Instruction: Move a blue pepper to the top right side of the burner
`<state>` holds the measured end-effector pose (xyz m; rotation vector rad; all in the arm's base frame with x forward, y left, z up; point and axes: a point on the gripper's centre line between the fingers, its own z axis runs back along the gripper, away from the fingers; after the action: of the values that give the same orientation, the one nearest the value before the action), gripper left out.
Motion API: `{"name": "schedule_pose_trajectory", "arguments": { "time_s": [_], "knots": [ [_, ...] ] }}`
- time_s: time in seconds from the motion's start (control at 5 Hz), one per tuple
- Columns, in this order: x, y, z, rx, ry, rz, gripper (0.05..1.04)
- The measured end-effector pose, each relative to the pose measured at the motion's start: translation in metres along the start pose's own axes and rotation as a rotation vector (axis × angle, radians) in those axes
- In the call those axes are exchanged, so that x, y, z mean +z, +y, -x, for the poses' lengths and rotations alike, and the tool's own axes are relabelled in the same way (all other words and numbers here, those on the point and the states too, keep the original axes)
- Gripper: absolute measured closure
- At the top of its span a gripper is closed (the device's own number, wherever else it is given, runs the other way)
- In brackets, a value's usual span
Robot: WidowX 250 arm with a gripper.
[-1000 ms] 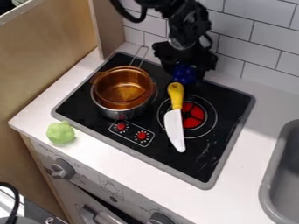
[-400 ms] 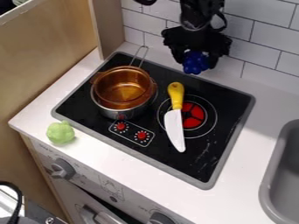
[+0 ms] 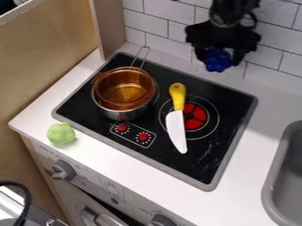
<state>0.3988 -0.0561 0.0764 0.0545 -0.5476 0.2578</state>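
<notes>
The shiny blue toy pepper (image 3: 218, 62) was gripped by the black fingers (image 3: 239, 55), aloft near the rear edge of the black, grey-rimmed cooktop (image 3: 227, 126). A white-bladed, yellow-handled knife (image 3: 176, 126) lay partly across the cooktop's red burner (image 3: 196, 117). A translucent amber pot (image 3: 125, 88) sat in a silver metal pot (image 3: 113, 114) on the cooktop's left half. A green lumpy vegetable (image 3: 61, 133) lay beside its front left corner.

The robot arm (image 3: 227, 13) is black, with rounded segments. A black cable (image 3: 255, 19) curves alongside. The black gripper (image 3: 220, 58) has a broad, angular body.
</notes>
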Motion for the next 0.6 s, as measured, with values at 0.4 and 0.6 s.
{"name": "schedule_pose_trajectory", "arguments": {
  "time_s": [0.4,0.6],
  "knots": [
    [0.006,-0.03,0.022,0.031,0.004,-0.048,0.245],
    [0.003,-0.042,0.029,0.035,-0.014,-0.053,0.245]
  ]
}}
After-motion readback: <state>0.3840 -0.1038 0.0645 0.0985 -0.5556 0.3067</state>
